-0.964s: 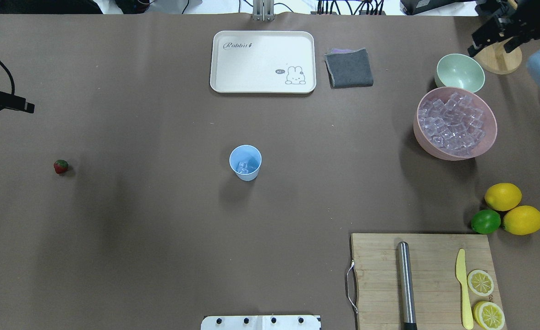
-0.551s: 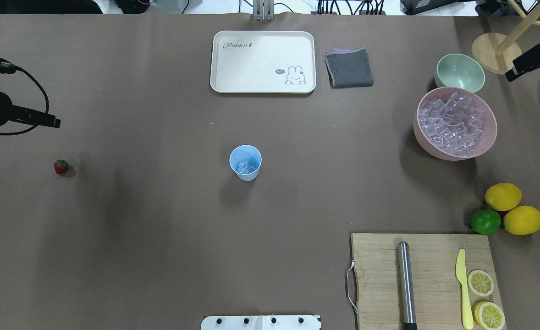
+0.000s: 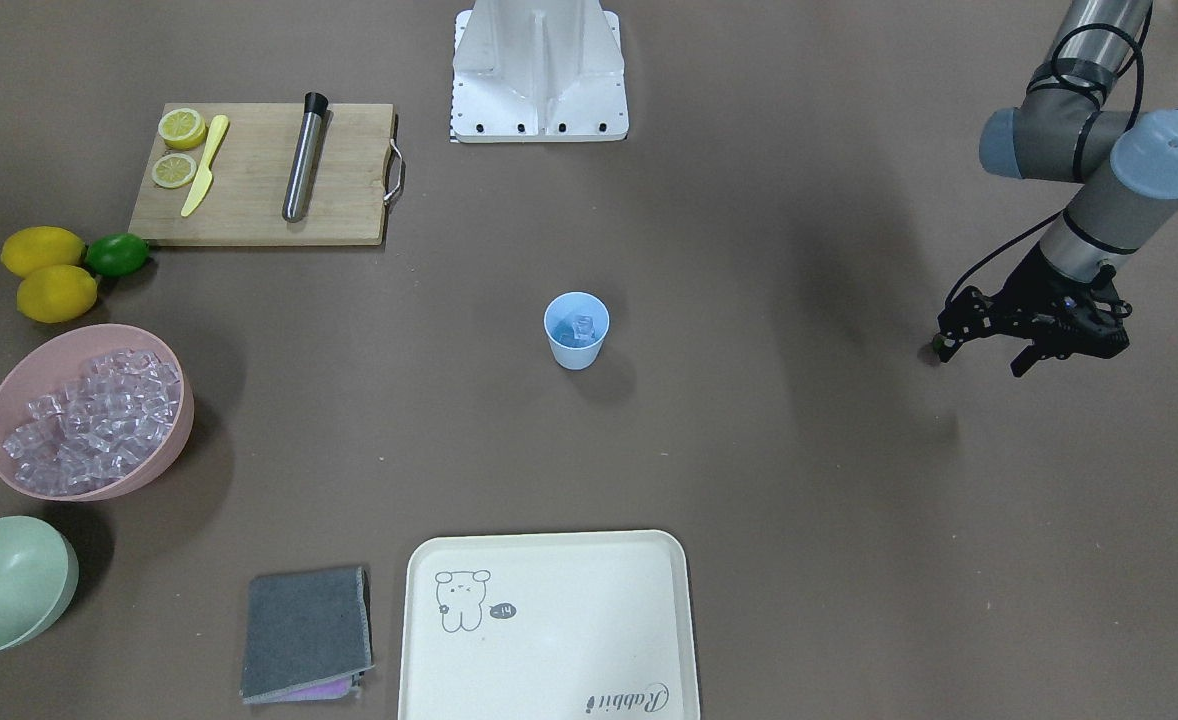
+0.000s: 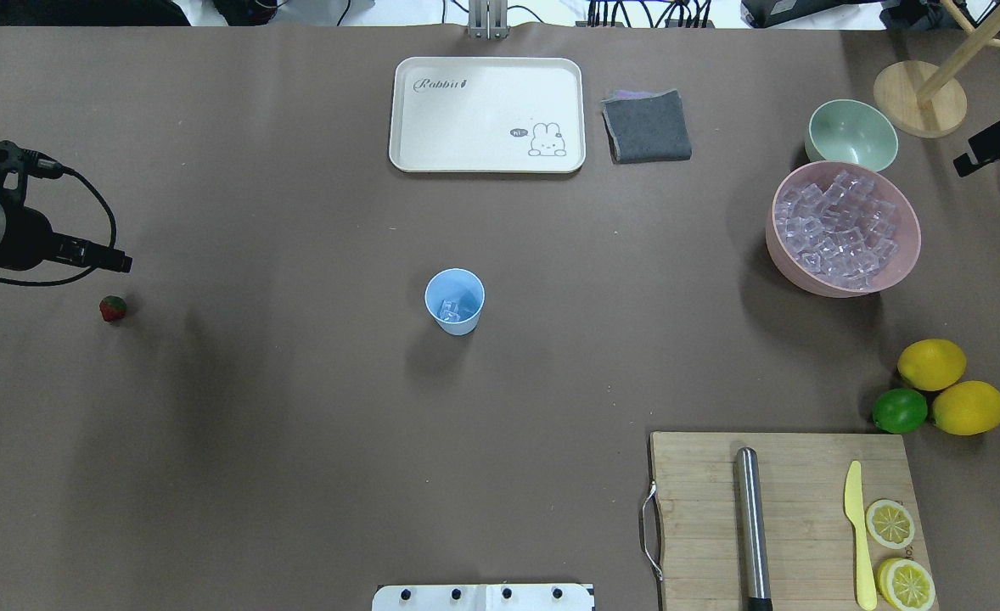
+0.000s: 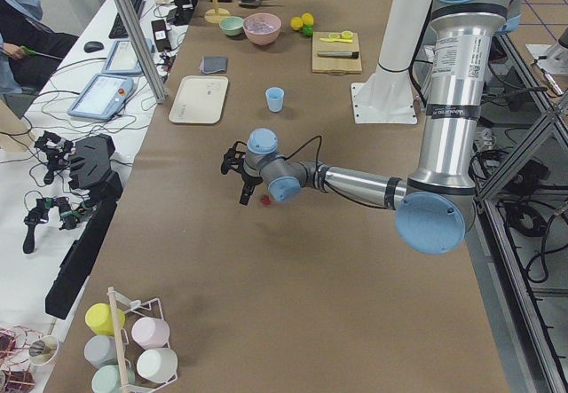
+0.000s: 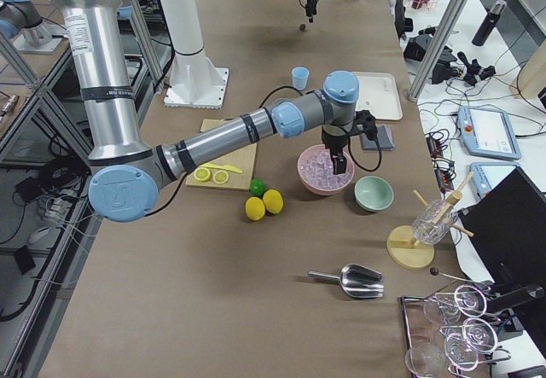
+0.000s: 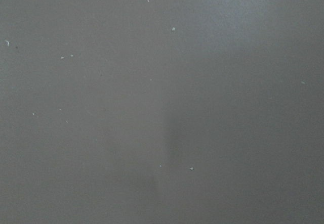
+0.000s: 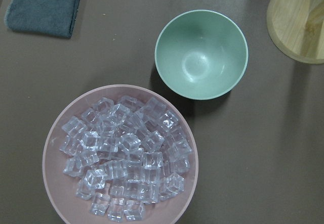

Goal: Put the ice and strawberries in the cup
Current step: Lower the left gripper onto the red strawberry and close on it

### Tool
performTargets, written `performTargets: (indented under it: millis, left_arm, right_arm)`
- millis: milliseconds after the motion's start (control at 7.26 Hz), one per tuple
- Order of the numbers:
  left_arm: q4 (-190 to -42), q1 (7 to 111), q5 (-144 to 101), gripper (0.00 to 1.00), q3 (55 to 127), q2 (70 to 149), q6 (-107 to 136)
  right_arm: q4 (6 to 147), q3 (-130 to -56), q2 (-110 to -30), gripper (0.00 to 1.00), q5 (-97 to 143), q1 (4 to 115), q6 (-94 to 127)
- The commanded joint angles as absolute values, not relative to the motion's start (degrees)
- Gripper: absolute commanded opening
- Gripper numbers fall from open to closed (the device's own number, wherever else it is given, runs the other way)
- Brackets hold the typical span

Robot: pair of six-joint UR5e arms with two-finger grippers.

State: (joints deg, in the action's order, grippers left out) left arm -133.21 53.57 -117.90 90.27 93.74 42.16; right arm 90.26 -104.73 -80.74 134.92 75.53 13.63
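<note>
The light blue cup [image 4: 454, 300] stands upright mid-table with a few ice cubes [image 4: 450, 310] in it; it also shows in the front view [image 3: 576, 330]. More ice [image 4: 843, 229] is piled in the pink bowl [image 4: 907, 255]. The strawberry [image 4: 112, 308] lies alone on the table far to the left. My left gripper [image 3: 979, 355] hovers open just above and beside the strawberry, holding nothing. My right gripper [image 4: 986, 150] hangs high over the pink bowl [image 8: 53, 148] and the pale green bowl [image 8: 201, 54]. Its fingers are not clear.
A cream rabbit tray [image 4: 487, 114] and a grey cloth [image 4: 646, 126] lie at the far side. Two lemons [image 4: 931, 363] and a lime [image 4: 899, 410] sit at the right. A cutting board [image 4: 704, 509] holds a steel tube, a yellow knife and lemon halves. A wooden stand [image 4: 920, 98] is at the far right.
My left arm has come further in from the left edge and moved toward the strawberry. My right arm has drawn back toward the right edge. The cup and strawberry have not moved.
</note>
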Motion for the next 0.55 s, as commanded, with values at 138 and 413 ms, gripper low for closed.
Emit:
performTargets:
  millis: [138,413]
  left_arm:
    - [-134.6,49.5,-114.6,0.97,87.6,93.3,42.6]
    - [-134.6,49.5,-115.2,0.97,89.2,92.2,42.6]
  right_arm:
    - [90.3,-104.8,-79.8,0.98,134.6,74.8,14.0]
    - [90.2,-104.8,-79.7,0.98,134.4,74.3,14.2]
